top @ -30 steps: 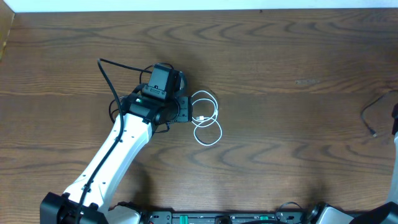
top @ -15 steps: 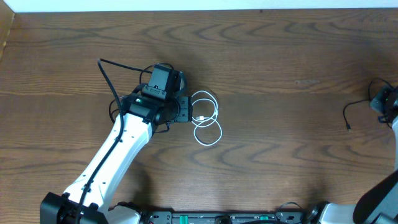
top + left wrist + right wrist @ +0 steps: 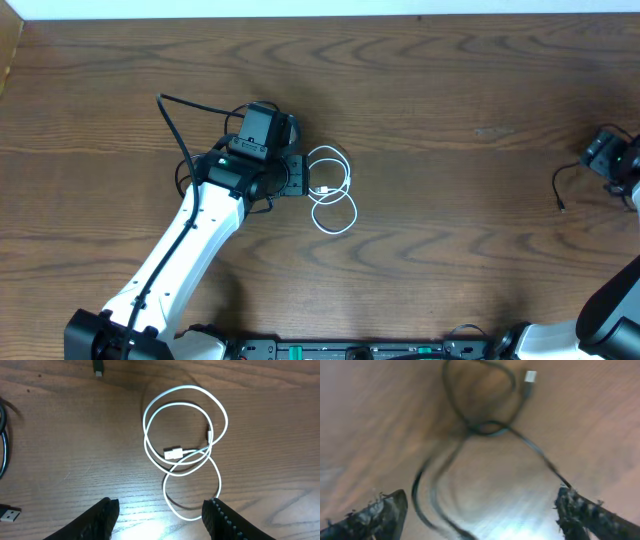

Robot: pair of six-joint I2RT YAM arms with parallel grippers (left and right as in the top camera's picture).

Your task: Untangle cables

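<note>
From overhead: spotting the white cable [image 3: 332, 190] coiled in loose loops in the middle of the desk [image 3: 450, 260], right beside the left gripper [image 3: 300, 178]. Black cable [image 3: 566, 185] way off at the right edge, near the right gripper [image 3: 600, 153].

Left wrist: gaping partway, gripping nothing, lowest white loop lying between the fingers [image 3: 105, 515] (USB plug [image 3: 173, 453] mid-coil).

Right wrist, blurry: spread wide, empty, above the black loops.

Wood-grain table [image 3: 450, 200], smooth white cable [image 3: 173, 453], matt black cable [image 3: 485, 427]
</note>
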